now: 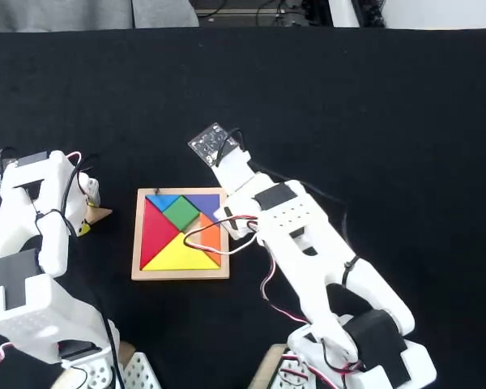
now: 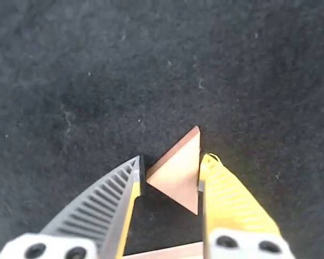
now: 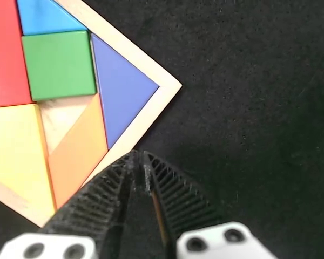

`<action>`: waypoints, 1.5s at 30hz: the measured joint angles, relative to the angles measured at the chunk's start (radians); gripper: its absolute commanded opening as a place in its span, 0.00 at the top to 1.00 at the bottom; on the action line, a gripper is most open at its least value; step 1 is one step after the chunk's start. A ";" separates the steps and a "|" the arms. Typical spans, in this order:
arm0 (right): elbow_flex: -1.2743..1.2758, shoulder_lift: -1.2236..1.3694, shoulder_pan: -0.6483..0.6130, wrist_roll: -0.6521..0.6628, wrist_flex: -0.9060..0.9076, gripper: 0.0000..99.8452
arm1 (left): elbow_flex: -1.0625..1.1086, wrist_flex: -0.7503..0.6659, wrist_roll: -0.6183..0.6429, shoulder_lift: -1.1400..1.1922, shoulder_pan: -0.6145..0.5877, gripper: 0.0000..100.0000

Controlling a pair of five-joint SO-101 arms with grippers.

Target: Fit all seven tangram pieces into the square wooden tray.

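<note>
The square wooden tray (image 1: pixel 142 274) lies at the table's centre. In it sit a red triangle (image 1: pixel 156 232), a yellow triangle (image 1: pixel 182 257), a light blue triangle (image 1: pixel 162 200), a green square (image 1: pixel 181 213), a dark blue triangle (image 3: pixel 119 91) and an orange parallelogram (image 3: pixel 78 154). Between them a small triangular gap of bare wood (image 3: pixel 63 120) shows. My left gripper (image 2: pixel 173 159) is closing on a small tan triangle (image 2: pixel 178 171), left of the tray and close over the cloth. My right gripper (image 3: pixel 139 156) is shut with nothing in it, at the tray's right rim.
Black cloth (image 1: pixel 389 121) covers the whole table. A small clear tag (image 1: pixel 211 143) sticks out behind the right arm. Both arm bases stand at the near edge. Open cloth lies behind the tray and to the far right.
</note>
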 measured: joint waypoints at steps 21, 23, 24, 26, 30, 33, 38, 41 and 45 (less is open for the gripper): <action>0.000 0.000 0.000 0.000 0.000 0.99 | -0.296 0.273 -0.534 -0.063 0.054 0.93; 0.000 0.000 0.008 0.000 0.000 0.99 | -0.377 0.373 -0.709 -0.084 0.106 0.93; 0.000 0.000 0.014 0.000 -0.002 0.99 | -0.400 0.411 -0.790 -0.092 0.133 0.93; 0.000 0.000 0.034 0.000 -0.020 0.99 | -0.417 0.473 -0.953 -0.103 0.189 0.93; 0.000 0.000 0.081 -0.014 -0.055 0.99 | -0.422 0.534 -1.131 -0.104 0.290 0.93; 0.000 0.000 0.141 -0.080 -0.087 0.99 | -0.422 0.560 -1.172 -0.104 0.379 0.93; 0.000 0.000 0.255 -0.192 -0.141 0.99 | -0.351 0.516 -1.163 -0.104 0.592 0.93; 0.000 0.000 0.308 -0.227 -0.163 0.99 | -0.252 0.388 -1.046 -0.104 0.698 0.93; 0.000 0.000 0.334 -0.239 -0.184 0.99 | -0.126 0.215 -0.872 -0.104 0.715 0.93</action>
